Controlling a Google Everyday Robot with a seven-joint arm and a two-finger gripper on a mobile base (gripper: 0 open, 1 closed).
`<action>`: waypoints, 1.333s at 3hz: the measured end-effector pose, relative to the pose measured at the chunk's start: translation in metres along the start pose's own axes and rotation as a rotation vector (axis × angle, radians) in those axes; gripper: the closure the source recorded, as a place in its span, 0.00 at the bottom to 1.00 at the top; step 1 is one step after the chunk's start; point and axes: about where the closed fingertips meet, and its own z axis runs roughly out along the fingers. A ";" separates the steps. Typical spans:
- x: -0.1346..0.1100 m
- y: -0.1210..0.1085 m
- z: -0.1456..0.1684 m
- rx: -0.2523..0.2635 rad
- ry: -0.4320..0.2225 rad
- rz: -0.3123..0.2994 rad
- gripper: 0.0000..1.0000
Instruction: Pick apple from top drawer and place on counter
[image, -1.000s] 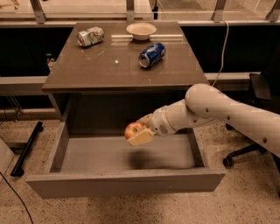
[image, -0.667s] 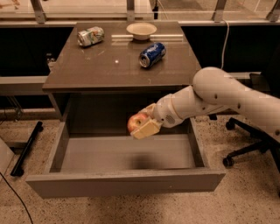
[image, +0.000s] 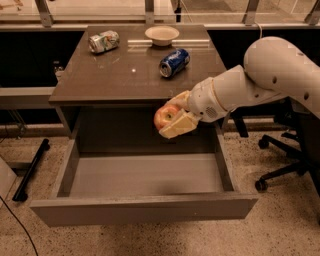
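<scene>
1. The apple (image: 164, 118) is held in the gripper (image: 175, 113), whose fingers are closed around it, above the open drawer (image: 145, 207) and near the surface's (image: 115, 75) front edge.
2. That edge should be cleared before the apple is lowered, short of the can (image: 174, 62).

Cream two-finger gripper (image: 174, 120) hangs over the open, shallow grey top drawer (image: 142, 209), level with the front edge of the glossy grey-brown cabinet surface (image: 100, 75). Fingers (image: 179, 126) clamp a small red-yellow apple (image: 163, 116). On the surface: blue soda can (image: 174, 62), crushed silver can (image: 104, 41), pale bowl (image: 162, 35).
</scene>
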 end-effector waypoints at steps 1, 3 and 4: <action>-0.018 -0.021 -0.021 0.045 0.005 -0.018 1.00; -0.019 -0.027 -0.019 0.092 -0.053 0.012 1.00; -0.022 -0.036 -0.010 0.152 -0.154 0.049 1.00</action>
